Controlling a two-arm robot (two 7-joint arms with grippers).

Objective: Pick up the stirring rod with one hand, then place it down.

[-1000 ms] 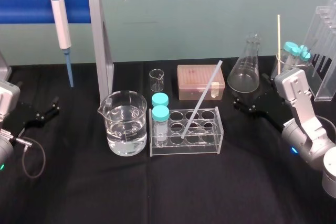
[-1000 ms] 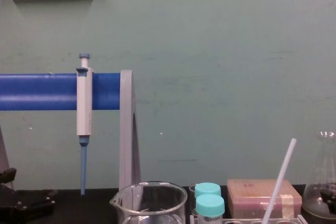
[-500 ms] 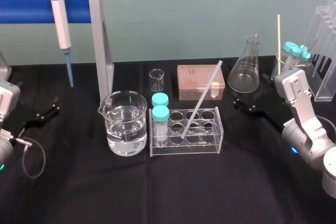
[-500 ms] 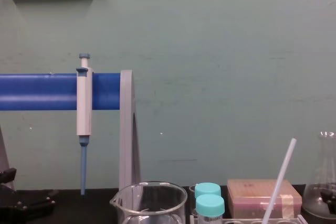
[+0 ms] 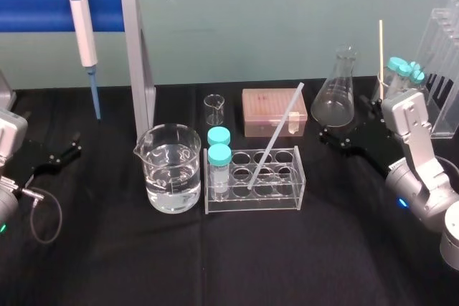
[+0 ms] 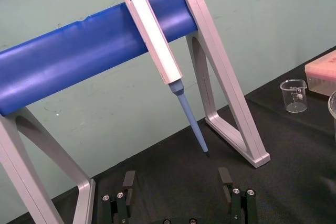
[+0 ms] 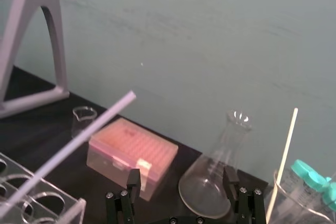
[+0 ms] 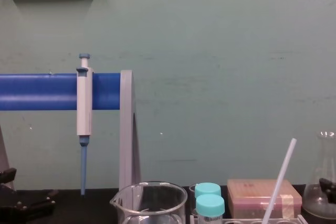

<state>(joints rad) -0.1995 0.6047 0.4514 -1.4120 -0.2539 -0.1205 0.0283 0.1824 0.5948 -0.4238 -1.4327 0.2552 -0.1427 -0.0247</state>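
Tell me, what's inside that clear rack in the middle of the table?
Two teal-capped vials stand at the left end of the rack; the stirring rod leans in a middle hole, top tilted right. Other holes look empty. The vials' contents cannot be made out.

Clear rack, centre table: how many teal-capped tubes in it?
2. Both stand at the rack's left end: the front tube, and the rear tube behind it. The rack is see-through, so none seems hidden. More teal caps sit far right, outside it.
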